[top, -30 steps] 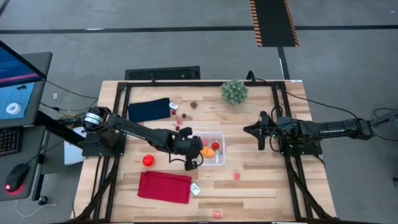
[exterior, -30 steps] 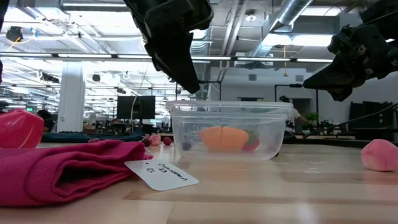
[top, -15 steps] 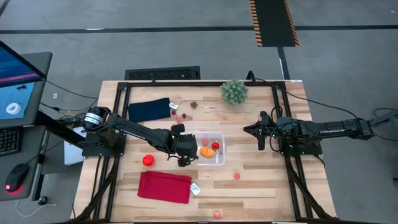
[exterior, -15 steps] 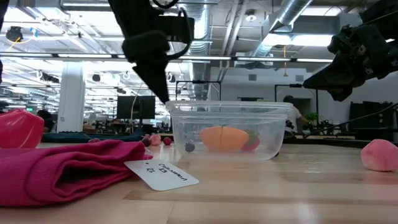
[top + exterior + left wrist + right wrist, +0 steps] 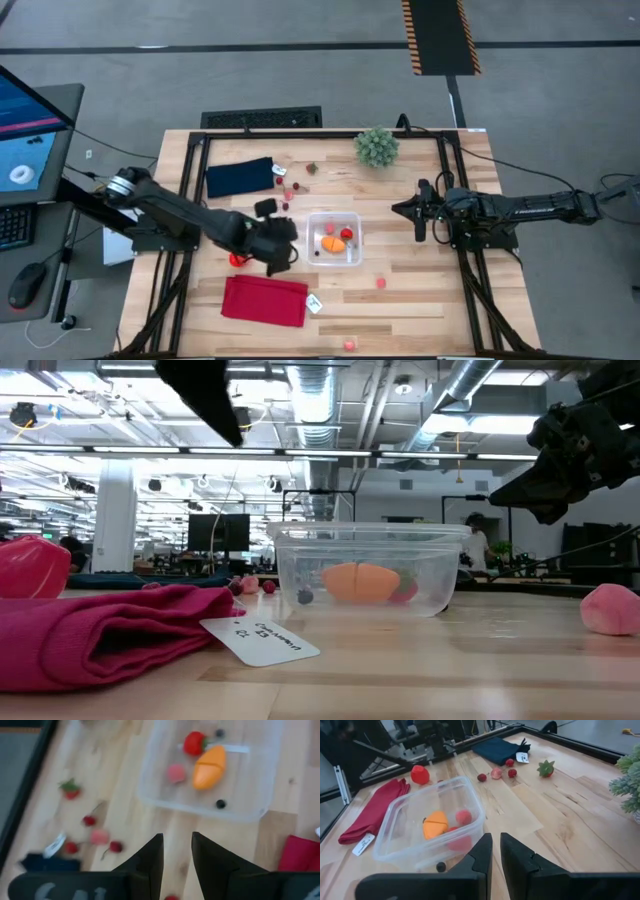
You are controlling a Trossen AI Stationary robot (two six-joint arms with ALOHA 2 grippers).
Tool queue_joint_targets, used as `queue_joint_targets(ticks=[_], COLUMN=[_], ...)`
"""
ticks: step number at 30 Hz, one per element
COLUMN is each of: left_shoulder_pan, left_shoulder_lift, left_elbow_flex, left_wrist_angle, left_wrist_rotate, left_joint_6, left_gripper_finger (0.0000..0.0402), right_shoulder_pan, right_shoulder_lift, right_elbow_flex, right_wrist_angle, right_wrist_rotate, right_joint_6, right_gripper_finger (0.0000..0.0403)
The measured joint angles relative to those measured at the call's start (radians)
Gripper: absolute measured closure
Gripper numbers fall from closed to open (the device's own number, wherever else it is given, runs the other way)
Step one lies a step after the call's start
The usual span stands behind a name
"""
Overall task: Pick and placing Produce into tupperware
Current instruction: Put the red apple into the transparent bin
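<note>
I have the left gripper (image 5: 277,250) over the table (image 5: 420,290), just left of the tub (image 5: 335,239) and beyond the red cloth (image 5: 264,300). Its fingers (image 5: 150,857) stand a narrow gap apart with nothing between them.

The tub sits near the table's middle. Inside it lie an orange piece (image 5: 210,767), a red piece (image 5: 193,743) and a pink one (image 5: 176,772), with two small dark berries beside them.

More produce is loose on the wood: a big red fruit (image 5: 238,258) just left of my gripper, a cluster of cherries (image 5: 496,773) and a strawberry (image 5: 546,768) at the far side between the navy cloth (image 5: 239,176) and the green plant ball (image 5: 376,147), one pink piece (image 5: 380,283) near-right of the tub, and another (image 5: 349,345) at the near edge.

The right gripper (image 5: 418,222) waits well right of the tub, fingers closed to a slit, empty.
</note>
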Motion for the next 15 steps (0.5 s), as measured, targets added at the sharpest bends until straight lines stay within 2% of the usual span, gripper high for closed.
queue_joint_targets(ticks=[3,9,12,15], left_shoulder_pan=[-0.04,-0.166,-0.234,-0.303], left_shoulder_lift=[-0.032,-0.037,-0.037,-0.034], left_elbow_flex=[0.0,0.0,0.0,0.0], left_wrist_angle=[-0.11,-0.36,-0.411,-0.441], left_wrist_rotate=[-0.04,-0.051,-0.069,-0.028], left_joint_6=[-0.117,-0.366,-0.486,-0.578], left_gripper_finger=[0.031,0.031,0.0309,0.0308], right_shoulder_pan=[0.0,0.0,0.0,0.0], right_shoulder_lift=[0.0,0.0,0.0,0.0], right_elbow_flex=[0.0,0.0,0.0,0.0], right_wrist_angle=[-0.005,-0.004,-0.005,-0.005], right_wrist_rotate=[0.0,0.0,0.0,0.0], right_joint_6=[0.0,0.0,0.0,0.0], right_gripper_finger=[0.0343,0.0343,0.0343,0.0343])
